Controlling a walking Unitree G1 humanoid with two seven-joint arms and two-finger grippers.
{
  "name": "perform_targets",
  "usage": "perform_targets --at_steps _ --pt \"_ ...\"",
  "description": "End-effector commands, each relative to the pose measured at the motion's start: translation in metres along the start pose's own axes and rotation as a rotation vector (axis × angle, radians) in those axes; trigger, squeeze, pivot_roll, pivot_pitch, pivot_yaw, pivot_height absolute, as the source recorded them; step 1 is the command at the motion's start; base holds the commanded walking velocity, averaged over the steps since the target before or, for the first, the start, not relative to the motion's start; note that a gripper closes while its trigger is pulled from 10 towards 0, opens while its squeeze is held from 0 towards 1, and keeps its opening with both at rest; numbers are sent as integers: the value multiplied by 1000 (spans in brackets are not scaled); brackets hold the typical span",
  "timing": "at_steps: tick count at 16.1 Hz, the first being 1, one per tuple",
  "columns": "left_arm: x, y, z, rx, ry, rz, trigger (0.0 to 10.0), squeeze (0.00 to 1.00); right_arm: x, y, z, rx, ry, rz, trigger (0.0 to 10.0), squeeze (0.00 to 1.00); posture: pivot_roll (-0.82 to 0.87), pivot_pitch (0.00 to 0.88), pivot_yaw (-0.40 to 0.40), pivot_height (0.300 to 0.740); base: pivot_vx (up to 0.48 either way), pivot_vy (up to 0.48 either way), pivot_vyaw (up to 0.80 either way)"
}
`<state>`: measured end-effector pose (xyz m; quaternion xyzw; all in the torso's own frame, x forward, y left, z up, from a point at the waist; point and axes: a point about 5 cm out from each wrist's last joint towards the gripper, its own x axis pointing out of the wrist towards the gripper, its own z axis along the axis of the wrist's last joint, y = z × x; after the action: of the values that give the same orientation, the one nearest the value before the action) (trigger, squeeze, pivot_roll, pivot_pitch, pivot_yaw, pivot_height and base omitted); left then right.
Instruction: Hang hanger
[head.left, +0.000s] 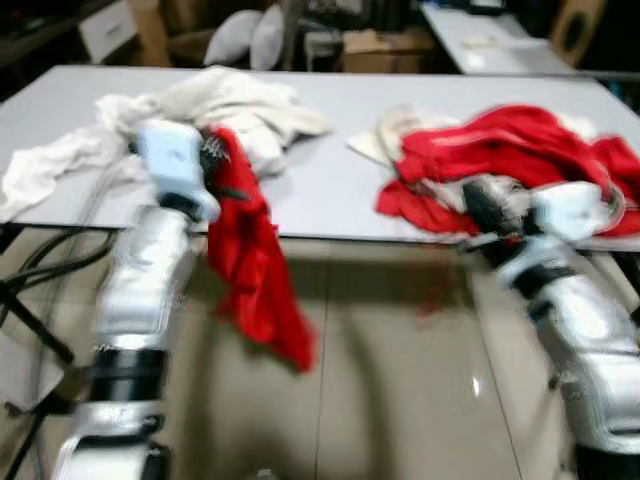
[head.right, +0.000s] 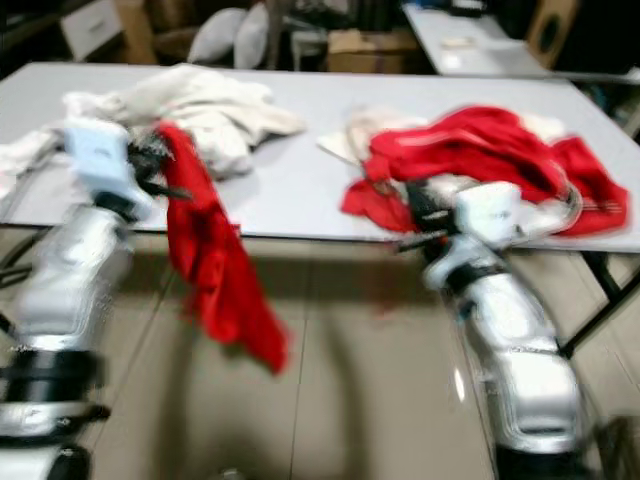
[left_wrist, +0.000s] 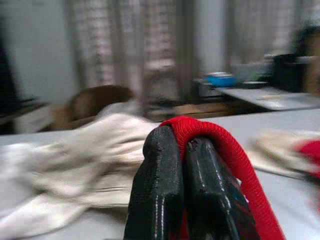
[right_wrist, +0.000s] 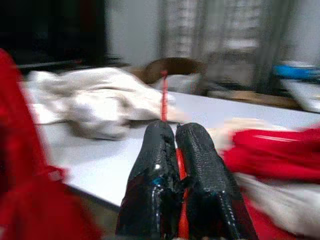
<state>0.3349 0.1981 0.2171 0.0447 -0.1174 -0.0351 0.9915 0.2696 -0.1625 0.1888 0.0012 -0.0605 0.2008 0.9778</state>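
in the left eye view the left gripper (head.left: 212, 160) is clamped on a red garment (head.left: 255, 270) that hangs off the near edge of the grey table (head.left: 330, 190); the right gripper (head.left: 478, 205) sits at that edge beside a red pile (head.left: 510, 150). the left wrist view shows fingers (left_wrist: 160, 190) pinching red cloth. in the right wrist view the fingers (right_wrist: 200, 175) are closed on a thin red hanger (right_wrist: 163, 97), which points over the table.

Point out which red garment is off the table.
The red garment pinched in the left gripper hangs past the table's front edge; the other red pile lies on the tabletop by the right gripper.
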Motion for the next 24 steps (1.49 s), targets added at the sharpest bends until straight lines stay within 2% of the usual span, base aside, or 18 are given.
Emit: perform_targets --at_steps 1,3,6,7,9,12,13,14,15,16,17,18,19,20,22,23,24 --pt "4 -1 19 -12 -68 3 10000 0 -2 -1 2 -10 1 3 10000 0 -68 0 9 740 424 0 0" --pt "7 4 32 -6 -107 14 10000 0 0 5 2 -64 9 38 10000 0 -66 0 9 740 448 0 203" --pt "11 3 43 -13 -133 -2 10000 0 1 6 5 -63 -21 27 10000 0 -66 0 9 740 450 0 533" --pt "11 2 43 -14 -129 -8 10000 0 1 5 5 -46 -26 17 10000 0 -66 0 9 740 450 0 0" --pt "13 -5 29 -39 -83 -40 10000 0 -2 1 5 -22 -29 -13 10000 0 -72 0 27 740 450 0 0" --pt "33 -24 13 -109 -39 -101 10000 0 -3 0 3 -29 -22 -22 10000 0 -77 2 31 740 451 0 0" --pt "44 -30 12 -138 -34 -119 10000 0 -3 0 2 -31 -21 -23 10000 0 -83 0 31 740 454 0 0" --pt "67 -41 21 -169 -39 -162 10000 0 -3 0 2 -34 -21 -27 10000 0 -84 0 24 740 450 0 0" --pt "101 -46 76 -71 -148 -189 10000 0 0 -2 3 -38 -25 -31 10000 0 -90 0 17 740 480 0 0" --pt "114 -43 128 -31 -259 -173 10000 0 1 -2 5 -40 -28 -30 10000 0 -100 0 21 740 480 0 0" --pt "114 -35 221 24 -484 -133 10000 0 0 -1 7 -60 -30 -17 10000 0 -108 0 38 740 405 0 0" --pt "99 -27 288 46 -662 -99 10000 0 -1 -1 8 -68 -31 -16 10000 0 -112 0 53 740 307 0 0" --pt "90 -25 309 107 -731 -88 10000 0 -4 -1 8 -65 -31 -27 10000 0 -115 0 59 740 247 0 0" --pt "91 -24 306 150 -731 -89 10000 0 -5 -1 8 -61 -31 -35 10000 0 -115 0 62 740 0 0 0" --pt "103 -24 268 225 -631 -108 10000 0 -6 1 5 -46 -24 -40 10000 0 -107 6 51 740 126 0 0" --pt "116 -24 199 237 -444 -141 10000 0 -6 7 1 -37 -11 -20 10000 0 -103 9 54 740 270 0 0" --pt "116 -24 144 261 -305 -158 10000 0 -5 10 -1 -41 -1 -2 10000 0 -103 9 54 740 270 0 0"
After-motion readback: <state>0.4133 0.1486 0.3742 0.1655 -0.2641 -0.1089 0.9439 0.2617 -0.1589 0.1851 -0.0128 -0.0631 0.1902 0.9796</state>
